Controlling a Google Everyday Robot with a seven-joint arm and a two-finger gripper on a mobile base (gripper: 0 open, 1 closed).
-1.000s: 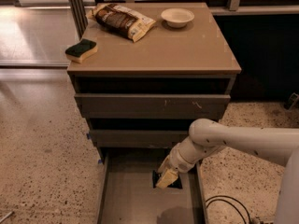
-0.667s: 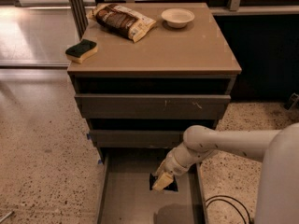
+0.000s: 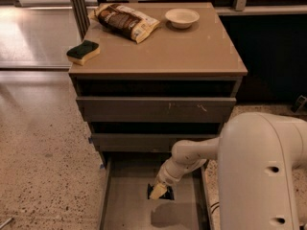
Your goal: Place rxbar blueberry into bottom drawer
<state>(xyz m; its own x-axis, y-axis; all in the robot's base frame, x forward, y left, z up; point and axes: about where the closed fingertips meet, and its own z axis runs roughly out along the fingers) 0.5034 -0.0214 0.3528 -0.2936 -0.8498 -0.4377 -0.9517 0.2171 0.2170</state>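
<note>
Gripping rxbar blueberry — hand low in bottom drawer

Warm overhead light falls evenly on the tan cabinet surface, where the bowl and the sponge cast only short, soft shadows. A bright patch of glare washes out the polished floor at upper left, while the background behind the cabinet sinks into near black. The gripper hangs low in the dim bottom drawer, throwing a soft grey shadow onto the drawer's floor just in front of it. The robot's pale arm glows bright at lower right.
</note>
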